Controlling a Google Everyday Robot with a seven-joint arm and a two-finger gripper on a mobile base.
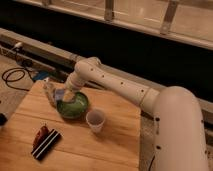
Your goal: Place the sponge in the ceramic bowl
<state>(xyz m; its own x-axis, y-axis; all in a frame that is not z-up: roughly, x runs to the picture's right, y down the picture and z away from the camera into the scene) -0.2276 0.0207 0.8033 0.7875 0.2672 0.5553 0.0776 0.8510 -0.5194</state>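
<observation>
Pale-blue, soft sponge [62, 94] sits at the pincer [54, 96]; its grip cannot be told. The glossy green ceramic bowl [76, 111] lies just beneath and to the right.

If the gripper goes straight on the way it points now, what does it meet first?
The gripper points down over the left edge of the green bowl. Likely the bowl's rim first, or the wooden table just beside it; depth is unclear.
</observation>
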